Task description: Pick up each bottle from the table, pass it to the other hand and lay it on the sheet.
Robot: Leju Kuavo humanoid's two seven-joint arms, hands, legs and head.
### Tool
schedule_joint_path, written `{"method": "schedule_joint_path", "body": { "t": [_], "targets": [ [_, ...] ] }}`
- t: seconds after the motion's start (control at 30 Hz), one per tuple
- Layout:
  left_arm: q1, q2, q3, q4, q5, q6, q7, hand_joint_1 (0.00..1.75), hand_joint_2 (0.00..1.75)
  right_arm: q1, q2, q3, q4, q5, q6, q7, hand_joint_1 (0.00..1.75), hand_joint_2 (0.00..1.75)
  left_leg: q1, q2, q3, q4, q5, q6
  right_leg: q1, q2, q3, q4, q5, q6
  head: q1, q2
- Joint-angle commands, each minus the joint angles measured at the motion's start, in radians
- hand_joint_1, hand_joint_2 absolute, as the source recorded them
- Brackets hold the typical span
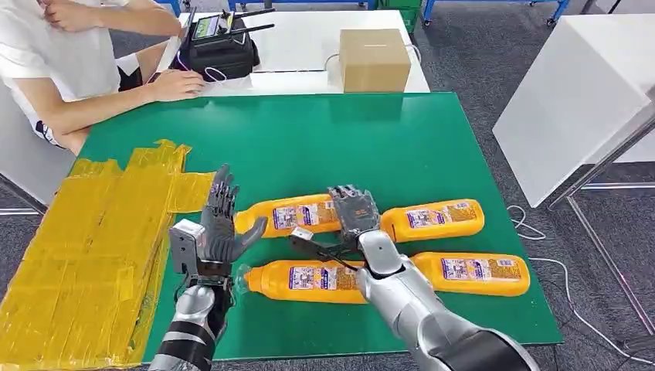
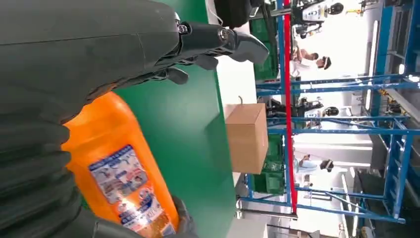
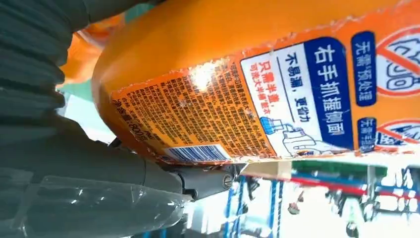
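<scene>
You're looking at four orange bottles lying on their sides on the green bench [image 1: 386, 139], toward its near right corner, in two rows of two. Far row: far-left bottle [image 1: 290, 216] and far-right bottle [image 1: 434, 219]. Near row: near-left bottle [image 1: 305, 281] and near-right bottle [image 1: 475, 272].

Right hand [image 1: 354, 212] is sitting over the far-left bottle at its base end, fingers curling over the body. In the right wrist view the far-left bottle's label [image 3: 277, 99] is lying right against the hand. Whether the hand is actually clamping it or just resting on it, I can't tell.

Left hand [image 1: 220, 224] is hanging upright just off the far-left bottle's cap end, fingers spread, holding nothing. The left wrist view is showing the same orange body [image 2: 121, 178] just beside the palm, with the fingers [image 2: 218, 42] stretching out past it.

Yellow sheet [image 1: 93, 239] is covering the bench's left edge down to the near left corner, with no bottle lying on it.

A cardboard box [image 1: 374, 59] is standing on the white table just beyond the bench's far edge. A person's hand [image 1: 179, 83] is resting near the far left corner, next to a black device [image 1: 222, 45].
</scene>
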Motion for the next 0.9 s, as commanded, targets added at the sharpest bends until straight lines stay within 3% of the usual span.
{"method": "schedule_joint_path", "body": {
  "t": [0.03,0.1,0.27,0.47,0.6,0.67,0.73,0.8,0.9],
  "targets": [
    [0.024,-0.009,-0.018,-0.057,0.003,0.007,-0.002,0.00,1.75,0.006,-0.040,-0.170,-0.058,-0.029,-0.069,-0.036,1.75,1.75,0.000,-0.001,0.002,0.000,-0.001,0.000,0.000,-0.002,0.002,0.000,-0.001,0.000,0.000,0.000],
    [0.039,-0.008,-0.018,-0.093,0.006,0.012,-0.005,0.00,1.75,0.017,-0.053,-0.227,-0.080,-0.052,-0.072,-0.068,1.75,1.75,0.000,-0.001,0.001,0.000,0.000,0.000,0.000,-0.002,0.002,0.000,-0.001,0.000,0.000,0.000],
    [0.040,-0.008,-0.018,-0.096,0.006,0.012,-0.005,0.00,1.75,0.018,-0.055,-0.231,-0.082,-0.051,-0.071,-0.071,1.75,1.75,-0.001,-0.002,0.003,0.000,-0.001,0.000,0.000,-0.003,0.003,0.000,-0.002,-0.001,0.000,0.000],
    [0.104,-0.005,-0.025,-0.257,0.007,0.058,-0.066,0.00,1.75,0.057,-0.097,-0.440,-0.145,-0.262,-0.044,-0.194,1.75,1.75,0.000,-0.002,0.001,0.000,-0.001,0.000,0.000,-0.003,0.002,0.000,-0.001,0.000,0.000,0.000],
    [0.113,-0.001,-0.024,-0.280,0.006,0.062,-0.067,0.00,1.75,0.066,-0.096,-0.477,-0.155,-0.296,-0.044,-0.216,1.75,1.75,0.000,-0.001,0.002,0.000,-0.001,0.000,0.000,-0.002,0.003,0.000,-0.002,0.000,0.000,0.000],
    [0.121,0.015,-0.022,-0.309,0.015,0.056,-0.066,0.00,1.75,0.090,-0.092,-0.542,-0.194,-0.411,-0.011,-0.303,1.75,1.75,-0.001,-0.001,0.002,0.000,-0.001,0.000,-0.001,-0.002,0.002,0.000,-0.001,0.000,0.000,0.000],
    [0.111,0.041,-0.033,-0.305,0.009,0.026,-0.033,0.00,1.75,0.113,-0.081,-0.579,-0.242,-0.539,0.101,-0.430,1.75,1.75,0.000,-0.001,0.002,0.000,-0.001,0.000,0.000,-0.002,0.002,0.000,-0.001,-0.001,0.000,0.000],
    [0.076,0.071,-0.059,-0.264,0.003,-0.025,-0.003,0.00,1.75,0.143,-0.054,-0.622,-0.311,-0.774,0.415,-0.595,1.75,1.75,-0.001,-0.002,0.002,-0.001,-0.001,-0.001,0.000,-0.003,0.002,0.000,-0.002,-0.001,0.000,0.000],
    [0.022,0.084,-0.095,-0.209,0.002,-0.064,0.018,0.00,1.75,0.190,-0.036,-0.592,-0.406,-0.921,0.568,-0.653,1.75,1.75,0.000,-0.004,0.001,-0.001,0.000,-0.001,0.000,-0.005,0.002,0.000,-0.001,-0.001,0.000,0.000]
  ]
}}
